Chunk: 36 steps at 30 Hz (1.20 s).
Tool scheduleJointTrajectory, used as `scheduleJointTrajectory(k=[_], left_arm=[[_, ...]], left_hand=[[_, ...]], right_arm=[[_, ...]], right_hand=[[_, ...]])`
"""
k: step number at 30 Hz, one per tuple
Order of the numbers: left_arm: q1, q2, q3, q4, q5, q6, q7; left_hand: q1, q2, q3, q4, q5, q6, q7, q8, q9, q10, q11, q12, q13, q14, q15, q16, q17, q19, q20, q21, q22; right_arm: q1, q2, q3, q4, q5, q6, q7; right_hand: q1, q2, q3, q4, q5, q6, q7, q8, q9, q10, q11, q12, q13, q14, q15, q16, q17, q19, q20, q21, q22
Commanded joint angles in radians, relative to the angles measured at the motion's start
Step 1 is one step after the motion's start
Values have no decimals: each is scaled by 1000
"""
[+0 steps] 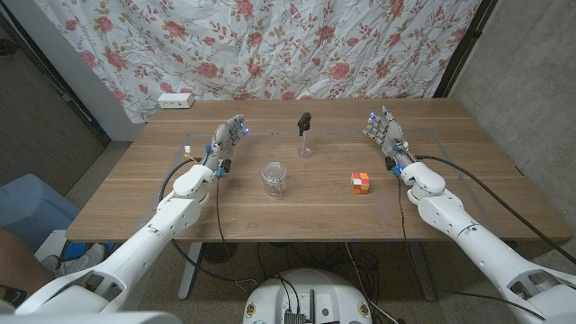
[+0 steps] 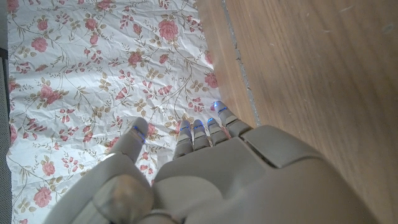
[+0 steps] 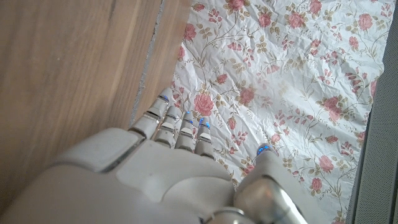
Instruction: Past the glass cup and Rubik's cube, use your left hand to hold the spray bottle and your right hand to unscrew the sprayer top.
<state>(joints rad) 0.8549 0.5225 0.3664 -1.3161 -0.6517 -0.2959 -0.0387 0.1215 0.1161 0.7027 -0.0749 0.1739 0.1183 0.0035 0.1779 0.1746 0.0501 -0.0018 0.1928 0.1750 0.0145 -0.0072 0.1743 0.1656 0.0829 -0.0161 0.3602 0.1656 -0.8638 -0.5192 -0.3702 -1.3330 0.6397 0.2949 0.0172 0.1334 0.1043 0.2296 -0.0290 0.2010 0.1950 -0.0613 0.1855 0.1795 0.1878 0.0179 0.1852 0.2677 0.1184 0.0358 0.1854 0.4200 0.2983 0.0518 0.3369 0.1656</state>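
Note:
A small clear spray bottle (image 1: 305,135) with a black sprayer top stands upright at the table's far middle. In front of it stand a glass cup (image 1: 274,178) and, to the right, a Rubik's cube (image 1: 361,182). My left hand (image 1: 228,139) is at the table's far left, fingers straight and apart, holding nothing. My right hand (image 1: 385,133) mirrors it at the far right, also empty. Both are well apart from the bottle. The left wrist view shows my left hand (image 2: 205,174) with extended fingers; the right wrist view shows my right hand (image 3: 168,174) the same way.
The wooden table (image 1: 162,202) has a floral cloth (image 1: 297,45) hanging behind it. A white power strip (image 1: 175,101) lies at the far left corner. A blue bin (image 1: 27,211) sits on the floor at the left. A person's leg (image 1: 16,261) shows at bottom left.

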Motion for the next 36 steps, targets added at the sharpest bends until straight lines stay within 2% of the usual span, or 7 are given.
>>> scheduleJointTrajectory(k=[1,8,12,18,28,36], left_arm=[[8,18,0,-9,-3,-1,-27],[-16,25,8,11,4,5,-53],[-39,27,15,30,-7,15,-95],[-67,38,22,50,-14,30,-144],[-123,50,50,84,-11,65,-231],[-179,36,81,160,-2,56,-329]], left_hand=[[11,34,6,-6,5,11,-2,7,1,13,-6,6,4,9,-3,7,1,11,-2,2,2],[24,22,7,-32,3,16,-11,8,1,19,-15,7,4,12,-12,6,1,15,-7,-8,0],[44,12,12,-64,3,17,-17,10,1,24,-24,7,4,12,-17,5,1,18,-10,-19,-1],[65,1,16,-91,4,18,-22,12,1,30,-31,8,4,11,-22,4,1,23,-13,-31,-1],[95,-21,19,-116,6,18,-36,15,2,37,-46,9,5,12,-32,4,1,27,-17,-47,-1],[125,-43,23,-123,10,4,-51,14,3,35,-59,7,6,11,-39,3,2,24,-22,-65,-1]], right_arm=[[-47,-13,8,-63,-22,19,-45],[-40,5,-2,-44,-33,38,-46],[-41,0,-5,-57,-48,33,-60],[-41,6,-7,-55,-56,41,-67],[-50,7,-4,-56,-61,52,-77],[-63,-10,5,-79,-62,40,-87]], right_hand=[[7,-2,6,-2,6,10,-3,7,4,10,0,5,0,8,2,5,3,8,-2,2,3],[8,-2,8,-4,6,12,-2,8,4,13,1,7,-4,10,2,6,-1,11,-2,-1,3],[8,-1,9,-5,7,13,-3,8,4,13,1,7,-5,10,2,7,-3,12,-3,-2,3],[9,0,11,-6,7,14,-4,8,4,12,0,7,-9,9,0,7,-7,14,-3,-6,3],[10,1,14,-8,8,16,-5,8,4,12,0,7,-13,10,1,7,-12,15,-4,-10,3],[18,0,20,-17,8,16,-4,8,4,12,0,8,-19,10,1,8,-20,17,-5,-16,3]])
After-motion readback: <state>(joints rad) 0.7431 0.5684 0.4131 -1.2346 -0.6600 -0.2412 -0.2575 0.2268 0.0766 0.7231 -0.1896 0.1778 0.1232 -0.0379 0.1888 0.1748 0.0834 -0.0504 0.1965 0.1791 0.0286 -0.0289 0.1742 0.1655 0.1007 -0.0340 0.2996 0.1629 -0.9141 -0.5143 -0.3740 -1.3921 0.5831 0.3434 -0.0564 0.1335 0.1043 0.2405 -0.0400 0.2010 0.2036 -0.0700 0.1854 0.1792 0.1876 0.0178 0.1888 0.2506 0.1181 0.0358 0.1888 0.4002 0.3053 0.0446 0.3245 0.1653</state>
